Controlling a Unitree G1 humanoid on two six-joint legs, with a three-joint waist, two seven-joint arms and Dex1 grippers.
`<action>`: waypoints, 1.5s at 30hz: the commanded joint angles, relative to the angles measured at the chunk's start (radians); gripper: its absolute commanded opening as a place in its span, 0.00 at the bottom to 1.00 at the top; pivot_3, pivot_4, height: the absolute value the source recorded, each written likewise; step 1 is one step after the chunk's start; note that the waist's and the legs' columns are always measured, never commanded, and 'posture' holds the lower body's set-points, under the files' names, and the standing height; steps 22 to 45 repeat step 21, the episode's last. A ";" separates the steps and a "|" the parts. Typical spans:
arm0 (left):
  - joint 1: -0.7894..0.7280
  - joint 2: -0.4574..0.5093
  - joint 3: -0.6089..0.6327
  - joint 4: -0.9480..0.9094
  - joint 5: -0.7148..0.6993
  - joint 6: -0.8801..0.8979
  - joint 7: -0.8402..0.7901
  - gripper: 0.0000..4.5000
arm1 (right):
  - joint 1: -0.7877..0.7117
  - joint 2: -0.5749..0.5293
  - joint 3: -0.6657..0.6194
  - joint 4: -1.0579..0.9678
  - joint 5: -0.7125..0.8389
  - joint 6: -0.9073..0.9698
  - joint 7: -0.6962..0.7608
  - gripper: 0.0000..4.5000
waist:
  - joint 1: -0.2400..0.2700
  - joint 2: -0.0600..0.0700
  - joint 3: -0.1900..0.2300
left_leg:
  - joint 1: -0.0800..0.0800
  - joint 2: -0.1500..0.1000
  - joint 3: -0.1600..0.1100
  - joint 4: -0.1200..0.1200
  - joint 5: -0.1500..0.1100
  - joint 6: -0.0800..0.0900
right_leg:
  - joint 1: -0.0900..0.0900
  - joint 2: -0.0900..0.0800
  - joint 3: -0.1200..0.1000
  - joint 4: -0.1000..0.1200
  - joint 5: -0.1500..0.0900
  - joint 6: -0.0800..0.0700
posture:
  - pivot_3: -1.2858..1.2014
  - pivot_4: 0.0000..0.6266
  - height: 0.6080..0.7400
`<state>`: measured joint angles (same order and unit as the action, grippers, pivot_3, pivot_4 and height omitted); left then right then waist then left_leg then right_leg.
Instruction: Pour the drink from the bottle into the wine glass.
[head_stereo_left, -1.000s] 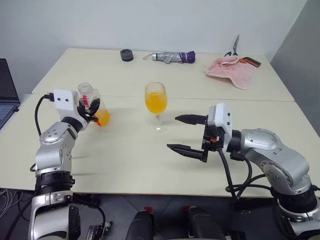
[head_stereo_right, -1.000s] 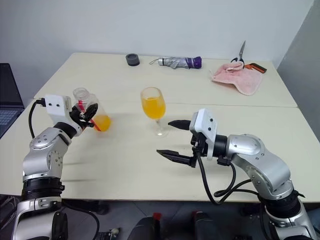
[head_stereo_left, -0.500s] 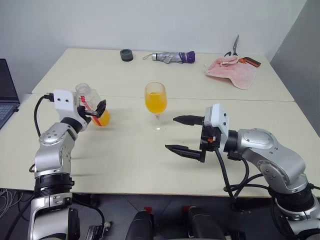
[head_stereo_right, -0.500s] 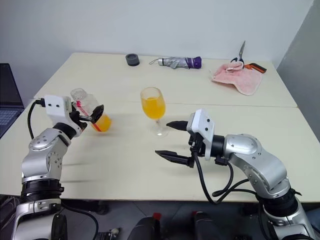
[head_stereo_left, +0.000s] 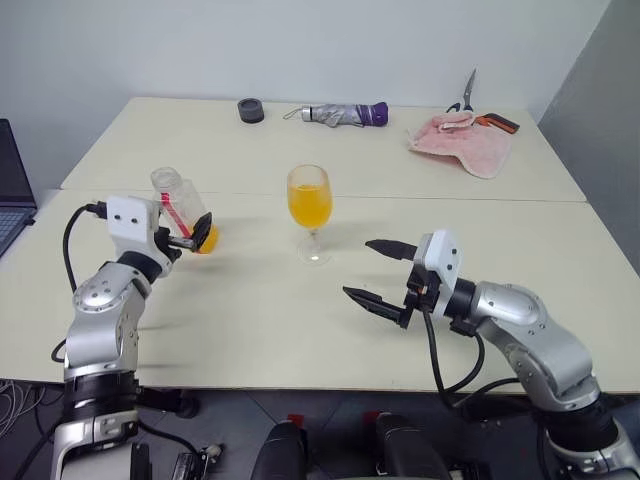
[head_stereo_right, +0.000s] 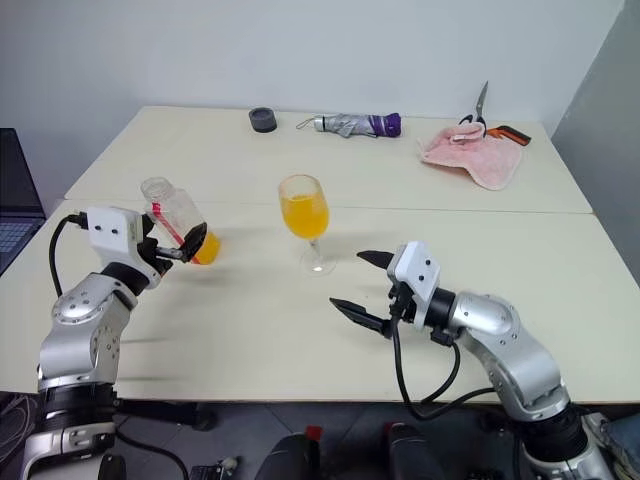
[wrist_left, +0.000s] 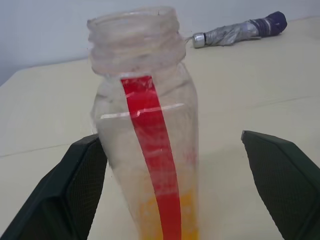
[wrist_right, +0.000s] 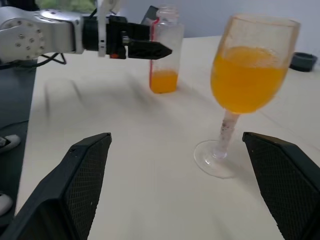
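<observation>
orange drink (head_stereo_left: 310, 203) in wine glass (head_stereo_left: 311, 213)

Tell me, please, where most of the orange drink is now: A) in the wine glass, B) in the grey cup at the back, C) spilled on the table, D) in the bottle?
A: the wine glass bowl is well filled with orange drink, while the bottle holds only a little at its bottom.

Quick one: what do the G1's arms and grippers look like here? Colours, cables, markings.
Both arms have silver-grey rounded metallic segments with black joint rings. Each wrist carries a white boxy camera housing. The left gripper and right gripper each have two black tapered fingers with a mesh-textured inner face. Black cables loop along both forearms; small red-orange accents sit at the finger bases.
</observation>
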<state>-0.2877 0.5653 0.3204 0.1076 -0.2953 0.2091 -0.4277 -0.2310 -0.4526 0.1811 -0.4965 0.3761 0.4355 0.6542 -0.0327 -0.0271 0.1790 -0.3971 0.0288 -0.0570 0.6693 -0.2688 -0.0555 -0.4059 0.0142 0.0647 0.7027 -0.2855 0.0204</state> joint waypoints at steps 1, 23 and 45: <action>0.067 -0.003 0.051 -0.087 -0.011 -0.008 0.022 0.99 | 0.060 0.042 -0.027 0.031 -0.051 -0.114 -0.052 1.00 | 0.000 0.000 0.000 | 0.000 0.000 0.000 -0.001 0.000 0.000 | 0.000 0.000 0.000 0.000 0.000 0.000 | 0.52 0.24 1.00; 0.342 -0.161 0.106 -0.349 -0.054 0.044 0.123 0.99 | 0.114 0.293 -0.164 0.432 -0.208 -0.443 -0.345 1.00 | 0.001 -0.001 -0.001 | 0.003 0.000 0.003 -0.005 0.000 0.000 | 0.001 0.000 0.003 -0.003 0.000 0.000 | 0.52 0.24 1.00; 0.342 -0.161 0.106 -0.349 -0.054 0.044 0.123 0.99 | 0.114 0.293 -0.164 0.432 -0.208 -0.443 -0.345 1.00 | 0.001 -0.001 -0.001 | 0.003 0.000 0.003 -0.005 0.000 0.000 | 0.001 0.000 0.003 -0.003 0.000 0.000 | 0.52 0.24 1.00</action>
